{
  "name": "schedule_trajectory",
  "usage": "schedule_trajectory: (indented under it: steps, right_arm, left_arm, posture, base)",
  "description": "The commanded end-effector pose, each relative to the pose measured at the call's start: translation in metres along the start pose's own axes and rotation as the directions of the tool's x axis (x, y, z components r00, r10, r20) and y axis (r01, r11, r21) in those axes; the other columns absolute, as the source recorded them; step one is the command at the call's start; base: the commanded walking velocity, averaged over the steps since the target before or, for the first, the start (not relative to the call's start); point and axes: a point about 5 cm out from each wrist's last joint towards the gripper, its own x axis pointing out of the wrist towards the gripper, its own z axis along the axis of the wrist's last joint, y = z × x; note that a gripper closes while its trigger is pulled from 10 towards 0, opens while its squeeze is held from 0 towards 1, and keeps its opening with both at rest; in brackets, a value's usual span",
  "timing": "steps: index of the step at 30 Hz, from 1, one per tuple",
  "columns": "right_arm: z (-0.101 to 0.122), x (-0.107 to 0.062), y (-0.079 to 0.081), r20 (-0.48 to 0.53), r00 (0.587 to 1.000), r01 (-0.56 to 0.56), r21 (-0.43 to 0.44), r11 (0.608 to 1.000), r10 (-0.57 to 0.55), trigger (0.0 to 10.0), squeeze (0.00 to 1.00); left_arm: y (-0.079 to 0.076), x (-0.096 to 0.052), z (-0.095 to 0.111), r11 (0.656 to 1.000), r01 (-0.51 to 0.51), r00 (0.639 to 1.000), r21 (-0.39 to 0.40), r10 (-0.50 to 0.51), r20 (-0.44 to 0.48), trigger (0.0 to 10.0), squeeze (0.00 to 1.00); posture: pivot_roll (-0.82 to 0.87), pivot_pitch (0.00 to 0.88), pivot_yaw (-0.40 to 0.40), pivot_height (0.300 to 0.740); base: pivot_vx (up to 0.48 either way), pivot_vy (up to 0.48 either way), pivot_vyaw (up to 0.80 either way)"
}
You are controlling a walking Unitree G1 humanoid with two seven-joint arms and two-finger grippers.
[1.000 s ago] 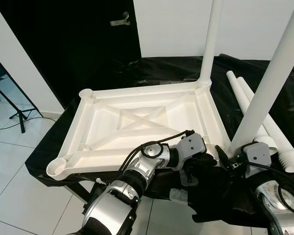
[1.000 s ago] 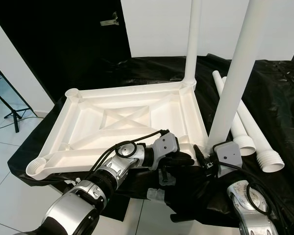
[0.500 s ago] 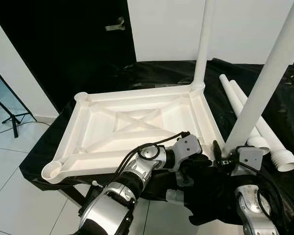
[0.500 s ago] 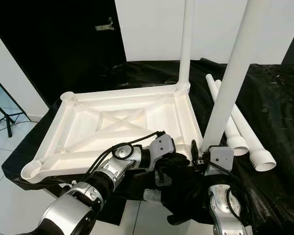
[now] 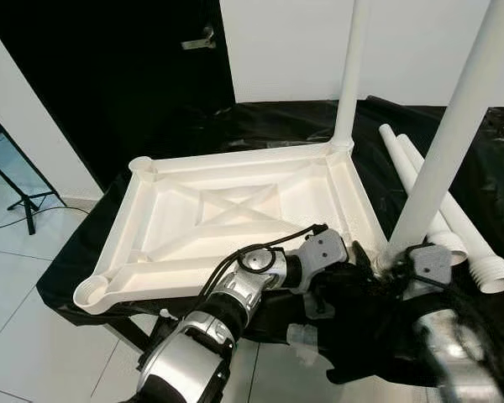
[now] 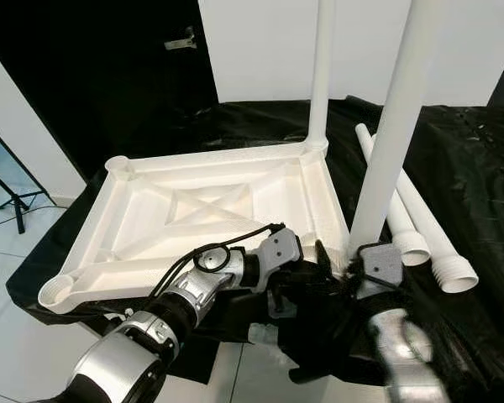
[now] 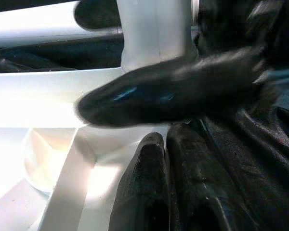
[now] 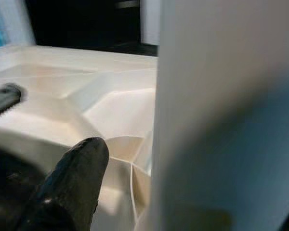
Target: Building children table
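**Near-right leg being seated in the upturned tabletop**

Tabletop (image 5: 227,214) lies upside down on the black-draped bench (image 5: 260,117). One leg (image 5: 350,75) stands at its 1 o'clock corner; near leg (image 5: 454,134) stands at the 5 o'clock corner. Two spare legs (image 5: 479,243) lie at 3 o'clock.

Right gripper (image 5: 378,262) sits at the near leg's base, fingers either side; can't tell if it's pinching. Left gripper (image 5: 353,273) is beside that corner, fingers pressed together in the wrist view.

Likely light, stiff, slick plastic. Grip the leg low, near the socket.
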Motion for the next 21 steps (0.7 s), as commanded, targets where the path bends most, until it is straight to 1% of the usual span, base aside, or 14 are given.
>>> schedule_trajectory:
  steps: [1,3,5,7,8,12,13,14,15,16,20,21]
  right_arm:
    - [0.004,0.004,0.011,0.026,0.998,-0.066,0.033,0.997,0.065,10.0,0.0]
    - [0.005,-0.001,0.012,-0.019,0.982,-0.187,0.036,0.982,0.188,10.0,0.0]
    - [0.005,-0.001,0.012,-0.019,0.982,-0.187,0.036,0.982,0.188,10.0,0.0]
    - [0.0,-0.005,0.014,-0.07,0.966,-0.247,0.051,0.968,0.25,10.0,0.0]
    - [0.0,-0.005,0.014,-0.07,0.966,-0.247,0.051,0.968,0.25,10.0,0.0]
    - [-0.01,-0.011,0.013,-0.145,0.945,-0.288,0.06,0.956,0.294,10.0,0.0]
    - [-0.011,-0.011,0.013,-0.151,0.943,-0.291,0.061,0.955,0.297,8.7,0.0]
    - [-0.012,-0.012,0.011,-0.158,0.943,-0.286,0.062,0.956,0.292,8.0,0.0]
    - [-0.012,-0.012,0.011,-0.158,0.943,-0.286,0.062,0.956,0.292,8.0,0.0]
    - [-0.012,-0.014,0.009,-0.166,0.941,-0.287,0.064,0.956,0.293,4.2,0.0]
    - [-0.013,-0.018,0.006,-0.183,0.937,-0.287,0.076,0.955,0.296,4.2,0.0]
    - [-0.014,-0.02,0.006,-0.191,0.935,-0.289,0.084,0.954,0.3,4.8,0.0]
  left_arm:
    - [-0.029,0.001,-0.052,0.987,0.003,0.981,-0.164,-0.035,-0.193,10.0,0.0]
    - [-0.029,0.002,-0.051,0.986,0.002,0.981,-0.165,-0.034,-0.191,10.0,0.0]
    - [-0.029,0.002,-0.051,0.986,0.002,0.981,-0.165,-0.034,-0.191,10.0,0.0]
    - [-0.029,0.003,-0.05,0.986,-0.003,0.982,-0.166,-0.029,-0.188,10.0,0.0]
    - [-0.029,0.003,-0.05,0.986,-0.003,0.982,-0.166,-0.029,-0.188,10.0,0.0]
    - [-0.028,0.001,-0.052,0.986,-0.013,0.982,-0.168,-0.019,-0.189,10.0,0.0]
    - [-0.028,0.0,-0.052,0.986,-0.014,0.982,-0.169,-0.019,-0.19,10.0,0.0]
    - [-0.028,0.0,-0.052,0.986,-0.014,0.981,-0.169,-0.019,-0.191,10.0,0.0]
    - [-0.028,0.0,-0.052,0.986,-0.014,0.981,-0.169,-0.019,-0.191,10.0,0.0]
    - [-0.028,0.0,-0.052,0.986,-0.013,0.981,-0.169,-0.02,-0.191,10.0,0.0]
    - [-0.028,0.0,-0.053,0.985,-0.012,0.981,-0.17,-0.021,-0.192,10.0,0.0]
    - [-0.028,0.0,-0.053,0.985,-0.012,0.981,-0.17,-0.021,-0.191,10.0,0.0]
  posture:
    - [0.0,0.0,0.097,0.74]
    - [0.01,0.0,0.088,0.74]
    - [0.01,0.0,0.088,0.74]
    - [0.01,0.0,0.086,0.74]
    - [0.01,0.0,0.086,0.74]
    - [0.02,0.0,0.083,0.74]
    - [0.02,0.0,0.083,0.74]
    - [0.01,0.0,0.085,0.74]
    - [0.01,0.0,0.085,0.74]
    - [0.01,0.0,0.086,0.74]
    - [0.01,0.0,0.085,0.74]
    - [0.01,0.0,0.085,0.74]
  base:
    - [0.0,0.0,0.0]
    - [0.0,0.0,0.0]
    - [0.0,0.0,0.0]
    - [0.0,0.0,0.0]
    - [0.0,0.0,0.0]
    - [0.0,0.0,0.0]
    - [0.0,0.0,0.0]
    - [0.0,0.0,0.0]
    - [0.0,0.0,0.0]
    - [0.0,0.0,0.0]
    - [0.0,0.0,0.0]
    - [0.0,0.0,0.0]
